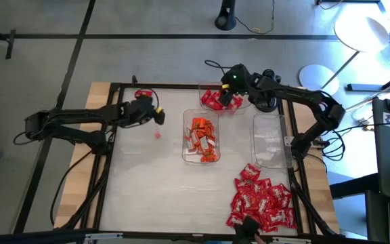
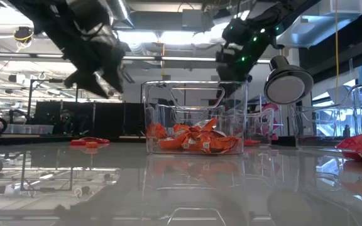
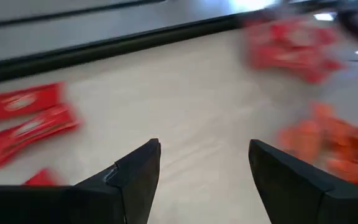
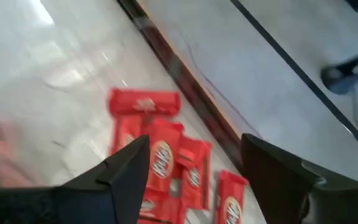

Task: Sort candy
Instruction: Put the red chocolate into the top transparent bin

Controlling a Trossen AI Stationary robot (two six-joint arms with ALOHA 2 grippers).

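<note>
The right pincer (image 1: 230, 87) hangs above the far tray (image 1: 208, 91) at the far edge of the counter (image 1: 147, 183), its fingers (image 4: 126, 171) spread apart with nothing between them; red candy with white marks (image 4: 160, 158) lies directly under it in that tray. The left pincer (image 1: 156, 112) is over the far left part of the counter, also spread wide and empty, as its wrist view shows bare counter between the two fingers (image 3: 142, 174). A few red sweets (image 1: 143, 94) lie loose just beyond it, and one small red piece (image 1: 157, 133) rests nearer on the counter. The middle tray (image 1: 201, 139) holds the orange candy (image 2: 197, 139), heaped low against its clear walls. A third clear tray (image 1: 271, 141) stands to the right of it. A large pile of red candy (image 1: 261, 202) sits unsorted at the near right corner
</note>
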